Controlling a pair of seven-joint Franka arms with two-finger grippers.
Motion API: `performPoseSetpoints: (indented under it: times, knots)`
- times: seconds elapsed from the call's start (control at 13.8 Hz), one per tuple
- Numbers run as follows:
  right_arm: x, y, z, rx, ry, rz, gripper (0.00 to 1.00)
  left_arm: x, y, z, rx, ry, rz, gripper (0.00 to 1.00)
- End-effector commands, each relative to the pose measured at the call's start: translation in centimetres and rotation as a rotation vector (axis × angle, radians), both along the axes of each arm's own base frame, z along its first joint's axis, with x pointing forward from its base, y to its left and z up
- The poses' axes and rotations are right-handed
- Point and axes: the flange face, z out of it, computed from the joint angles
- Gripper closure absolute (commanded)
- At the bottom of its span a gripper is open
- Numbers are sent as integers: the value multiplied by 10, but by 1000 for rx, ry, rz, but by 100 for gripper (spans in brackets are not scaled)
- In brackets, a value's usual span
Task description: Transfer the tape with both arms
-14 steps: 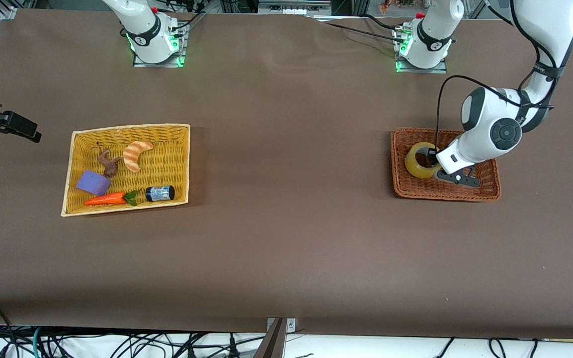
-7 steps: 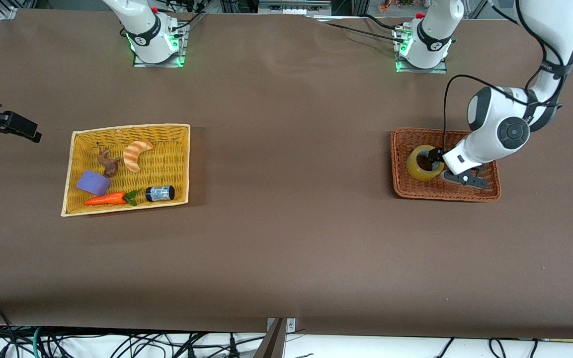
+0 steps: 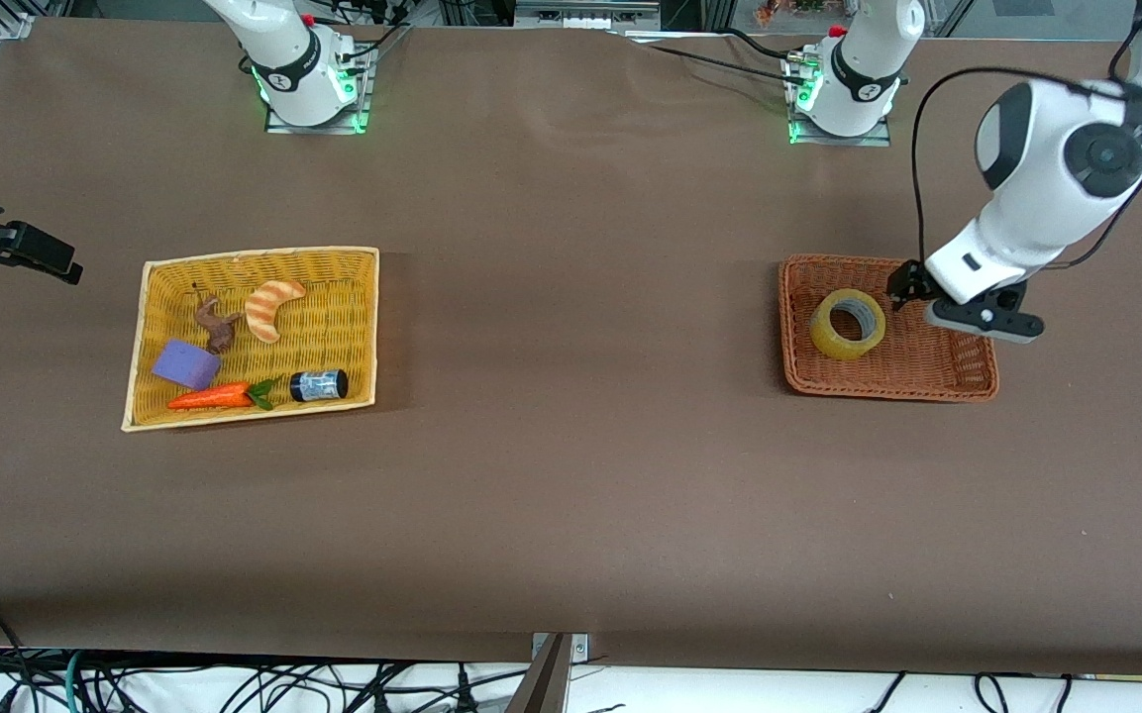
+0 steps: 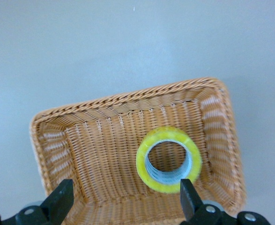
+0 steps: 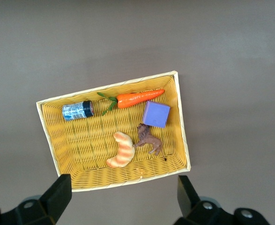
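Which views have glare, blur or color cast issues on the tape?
Front view: even light, tape sharp in the brown basket, soft shadow under the left tool. Left wrist view: washed-out, table looks grey, tape crisp, fingers at the edge soft. Right wrist view: no tape, yellow basket sharp.

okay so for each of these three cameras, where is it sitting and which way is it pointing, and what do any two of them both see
Front view: high across the table, facing both bases; shows both arms, the right gripper at the table's edge.
Left wrist view: looks down past the open left gripper at the tape in the brown basket.
Right wrist view: looks down past the open right gripper's fingers at the yellow basket.
Shared: front and left wrist views both show the tape.
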Motion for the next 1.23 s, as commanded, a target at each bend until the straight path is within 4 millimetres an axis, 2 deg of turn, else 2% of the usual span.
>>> performPoseSetpoints:
  times: [0.0, 0.29, 0.36, 0.44, 0.51, 0.65, 0.94, 1.16]
  knots:
    - [0, 0, 4, 18, -9, 8, 0, 12, -19, 94, -11, 8, -8, 0]
    - [0, 0, 4, 18, -9, 8, 0, 6, -20, 189, -8, 57, 9, 0]
    - [0, 0, 4, 18, -9, 7, 0, 6, -24, 209, -11, 69, 32, 0]
    - [0, 0, 4, 18, -9, 8, 0, 12, -34, 216, -16, 86, 64, 0]
    - [0, 0, 4, 18, -9, 8, 0, 25, -45, 213, -18, 98, 96, 0]
    - [0, 0, 4, 18, -9, 7, 0, 32, -55, 214, -15, 96, 117, 0]
    - [0, -1, 4, 18, -9, 7, 0, 39, -37, 205, -15, 113, 139, 0]
    - [0, 0, 4, 18, -9, 7, 0, 39, -36, 200, -8, 121, 143, 0]
